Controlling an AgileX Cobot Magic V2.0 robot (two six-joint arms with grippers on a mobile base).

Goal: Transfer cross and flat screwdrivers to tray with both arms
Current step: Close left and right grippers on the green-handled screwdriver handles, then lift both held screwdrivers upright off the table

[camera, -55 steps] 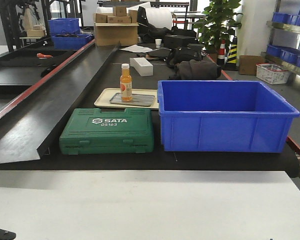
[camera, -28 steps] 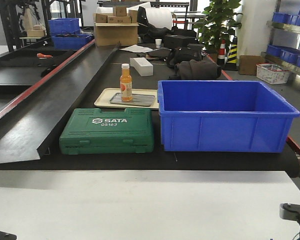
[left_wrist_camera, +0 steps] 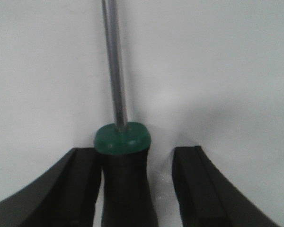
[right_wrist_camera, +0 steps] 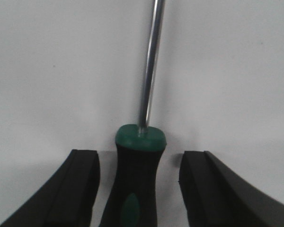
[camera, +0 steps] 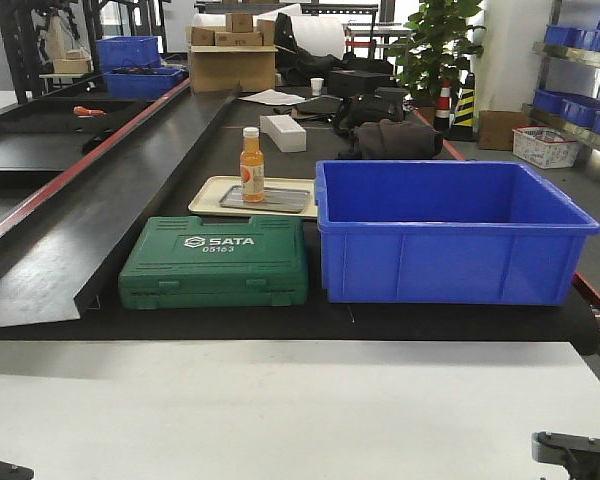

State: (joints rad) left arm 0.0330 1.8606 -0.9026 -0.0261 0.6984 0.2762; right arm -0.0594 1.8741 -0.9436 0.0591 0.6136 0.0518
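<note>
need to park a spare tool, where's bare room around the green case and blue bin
The white tabletop stretch in front of the green case and blue bin is bare. Behind the case it is crowded: beige tray with orange bottle.

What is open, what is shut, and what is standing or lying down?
Green case: shut, lying flat.
Blue bin: open on top.
Bottle: upright, cap on.
Left gripper: open, left screwdriver lying between its jaws.
Right gripper: open, right screwdriver lying between its jaws.
</note>
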